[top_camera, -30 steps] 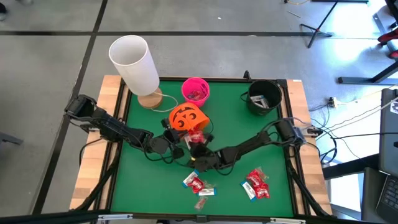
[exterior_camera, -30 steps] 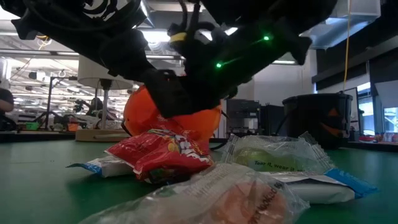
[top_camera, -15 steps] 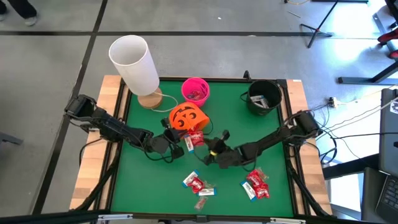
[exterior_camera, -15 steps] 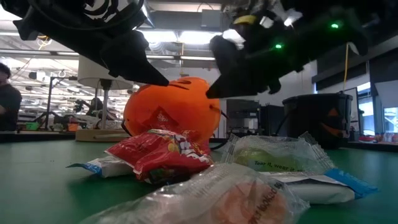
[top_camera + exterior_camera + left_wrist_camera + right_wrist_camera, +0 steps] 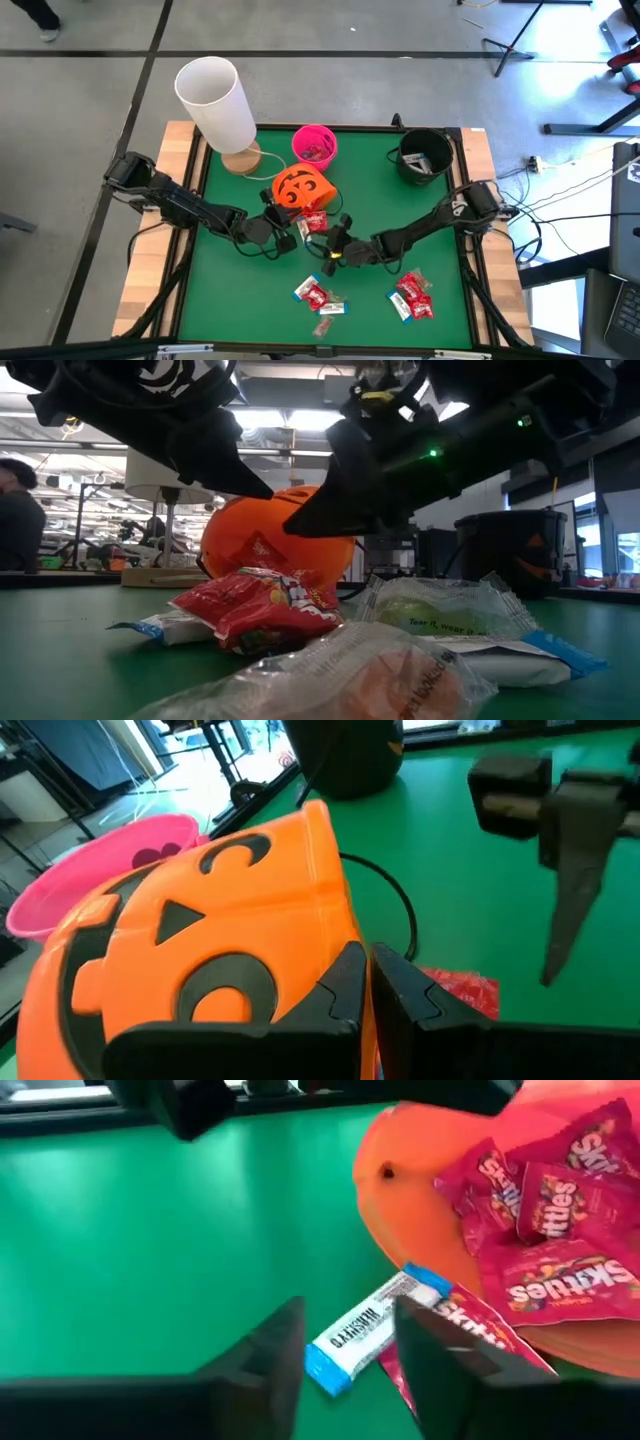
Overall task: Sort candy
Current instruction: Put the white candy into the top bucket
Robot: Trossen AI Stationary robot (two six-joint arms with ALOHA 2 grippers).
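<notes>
An orange pumpkin bucket (image 5: 298, 188) lies tipped near the table's middle, its mouth facing the near right. My left gripper (image 5: 372, 990) is shut on it. Red candy packs (image 5: 540, 1210) fill its mouth. A white-and-blue candy bar (image 5: 370, 1330) lies on the green mat at the lip. My right gripper (image 5: 350, 1350) stands open just in front of that mouth (image 5: 328, 240), one finger on either side of the bar; I see no touch. More candy lies near the front edge: one red heap (image 5: 315, 295) and another red heap (image 5: 412, 295). My left gripper pinches the orange bucket's rim (image 5: 335, 935) between its two fingers. One finger lies on the outer wall and the other on the mouth side. The fingers come nearly level from the table's left. The bucket stays tipped on its side, its lower wall on the mat.
A pink bucket (image 5: 314, 145) and a black bucket (image 5: 423, 155) stand along the far edge. A tall white cylinder (image 5: 215, 100) on a wooden base sits at the far left corner. Clear-wrapped candy (image 5: 440, 610) lies close to the low camera.
My right gripper drew back from the bucket toward the table's right edge, then came in again toward the bucket's mouth, and its fingers tipped up toward level. The orange bucket and my left gripper have kept still.
</notes>
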